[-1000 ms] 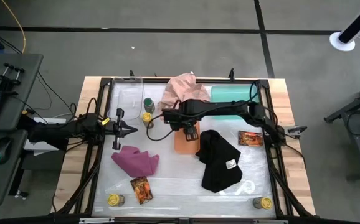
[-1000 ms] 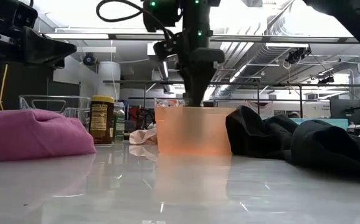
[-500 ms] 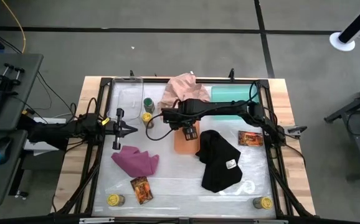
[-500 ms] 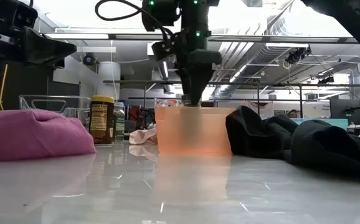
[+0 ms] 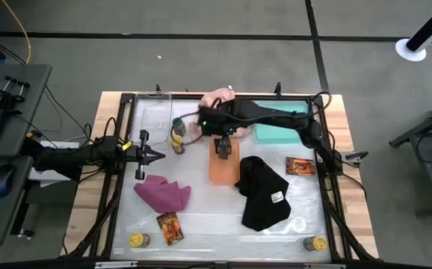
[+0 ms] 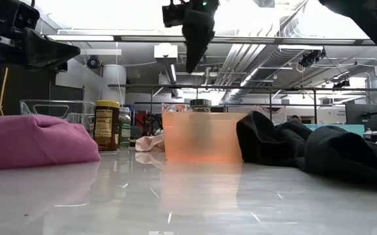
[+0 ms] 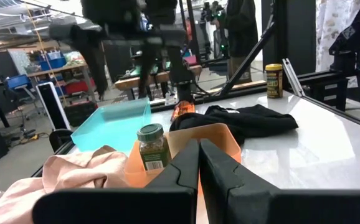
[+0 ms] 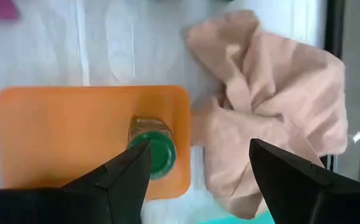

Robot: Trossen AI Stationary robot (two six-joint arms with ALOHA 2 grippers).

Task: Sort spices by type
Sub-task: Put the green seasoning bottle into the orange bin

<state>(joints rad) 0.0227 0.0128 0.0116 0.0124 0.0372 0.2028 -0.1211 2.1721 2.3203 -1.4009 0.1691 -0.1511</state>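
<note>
- The right gripper (image 8: 195,168) hangs above the far end of the orange tray (image 5: 221,169), its fingers (image 8: 124,177) spread wide apart and holding nothing; it touches nothing on the table.
- Directly under it a green-lidded jar (image 8: 157,151) stands upright inside the orange tray, at the end nearest the pale pink cloth (image 8: 273,99). From the left wrist view the jar (image 7: 152,145) shows a dark green cap, greenish contents and a small white label.
- The left gripper (image 5: 150,155) waits well to the left of the orange tray, its fingers (image 7: 186,171) pressed together and empty.
- The pale pink cloth lies just beyond the orange tray, touching its far end; a black cloth (image 5: 262,193) lies against the tray's right side, and a teal tray (image 5: 279,124) sits beyond that.
- Left of the orange tray stand a yellow-lidded jar (image 5: 176,139) and a second green-lidded jar (image 5: 178,125), close together beside a clear container (image 5: 152,112).
- A magenta cloth (image 5: 163,193) lies toward the near left of the orange tray.
- Red-brown packets lie apart: one packet (image 5: 300,165) right of the black cloth, another packet (image 5: 169,226) near the front edge.
- Two more yellow-lidded jars sit at the front: one jar (image 5: 136,240) left, one jar (image 5: 317,243) right.
</note>
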